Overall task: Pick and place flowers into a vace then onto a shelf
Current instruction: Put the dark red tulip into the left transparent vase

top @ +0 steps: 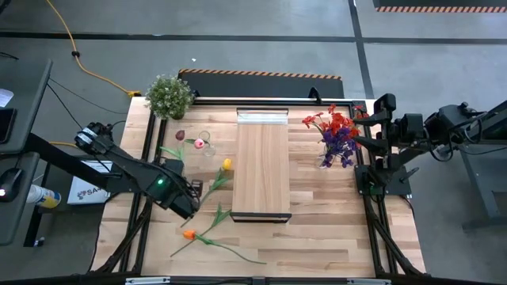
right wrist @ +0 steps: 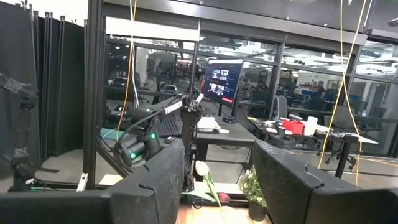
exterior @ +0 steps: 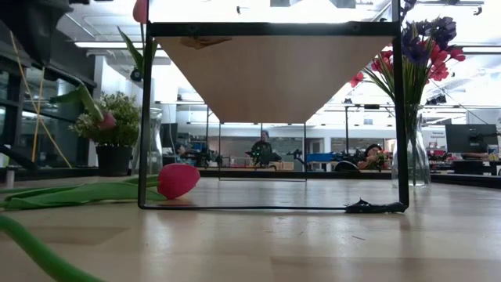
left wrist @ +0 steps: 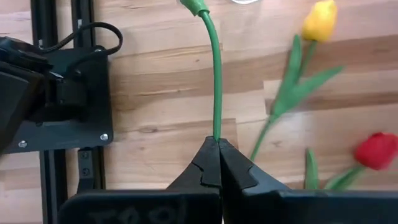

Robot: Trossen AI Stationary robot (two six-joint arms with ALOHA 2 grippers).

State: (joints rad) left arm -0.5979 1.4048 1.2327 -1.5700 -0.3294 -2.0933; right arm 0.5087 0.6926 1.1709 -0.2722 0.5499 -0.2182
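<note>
My left gripper (left wrist: 217,146), at the table's near left (top: 190,202), is shut on a green flower stem whose head lies outside the left wrist view. A dark maroon head beside a clear vase with a pink flower seems to be its head. A yellow flower (top: 227,165) and an orange one (top: 188,234) lie flat on the planks. A second glass vase (top: 337,146) holds red and purple flowers at the far right. The shelf (top: 263,170) stands mid-table. My right gripper (right wrist: 217,158) waits open at the right edge. My left gripper pinches the held flower's green stem (left wrist: 216,124) between its two shut fingertips. The stem runs straight on ahead of the fingers, along their line, up to the green base of the head (left wrist: 196,5). Whether the head rests on anything I cannot tell.
A bushy potted plant (top: 169,95) stands at the far left corner. Black frame rails (top: 146,158) run along both table sides, and a mounting block (left wrist: 62,106) sits close to my left gripper. Bare planks (top: 325,229) lie near the front right.
</note>
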